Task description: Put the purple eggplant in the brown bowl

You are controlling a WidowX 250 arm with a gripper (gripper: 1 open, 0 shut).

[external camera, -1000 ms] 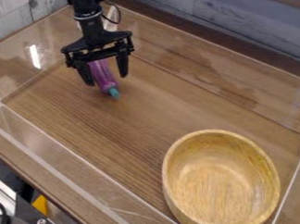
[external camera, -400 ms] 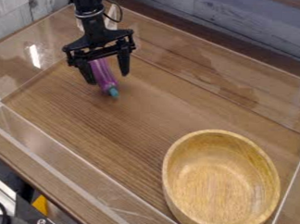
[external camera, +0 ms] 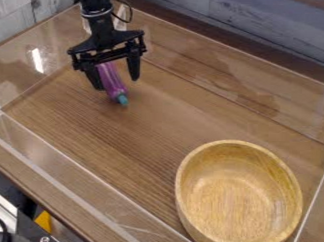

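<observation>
- The purple eggplant (external camera: pixel 115 83) is glossy magenta-purple, with a teal-green cap at the end nearer the brown bowl.
- The brown bowl (external camera: pixel 241 156) is light tan wood with darker streaked grain inside.
- The gripper (external camera: pixel 111 73) is black.
- The table (external camera: pixel 165 113) around the bowl is mid-brown wood with fine straight grain.

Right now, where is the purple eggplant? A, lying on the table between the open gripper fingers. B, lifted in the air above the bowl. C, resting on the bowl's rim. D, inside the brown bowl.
A: the purple eggplant lies on the wooden table under the open gripper, far from the empty brown bowl.
</observation>
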